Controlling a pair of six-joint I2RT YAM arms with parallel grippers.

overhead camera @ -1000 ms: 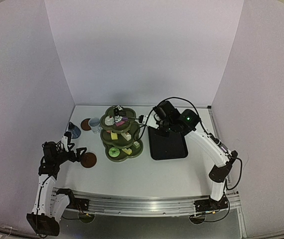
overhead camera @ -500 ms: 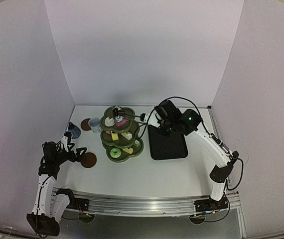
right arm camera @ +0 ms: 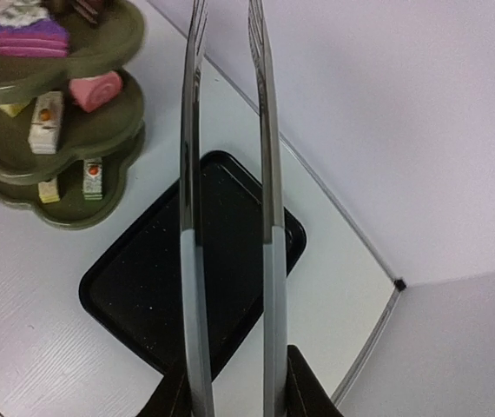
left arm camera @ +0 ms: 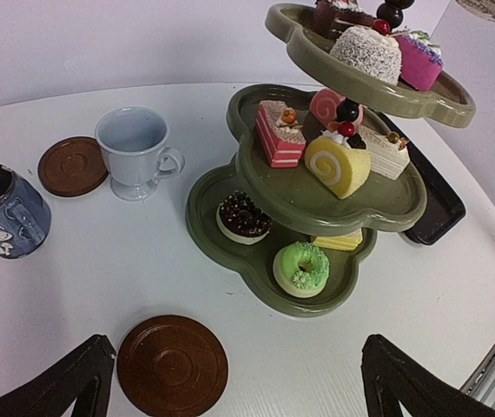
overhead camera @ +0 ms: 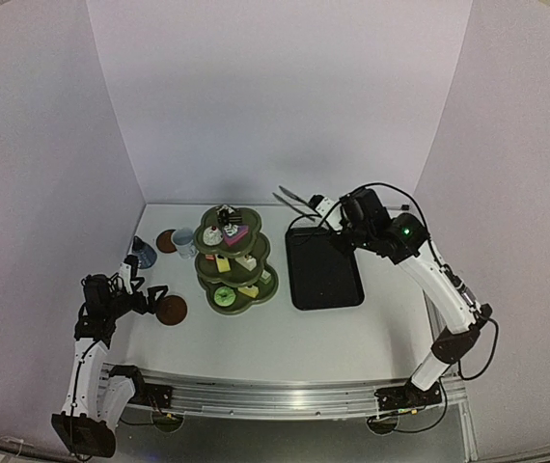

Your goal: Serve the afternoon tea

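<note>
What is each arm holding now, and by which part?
Right gripper: jaws shut on the metal tongs at their handle end, tips pointing away. Left gripper: jaws open, holding nothing.

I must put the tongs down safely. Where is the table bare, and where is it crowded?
The black tray is empty. The table is bare between stand, tray and near edge. Crowded: the far left, where pot, mug and coaster sit close beside the stand.
</note>
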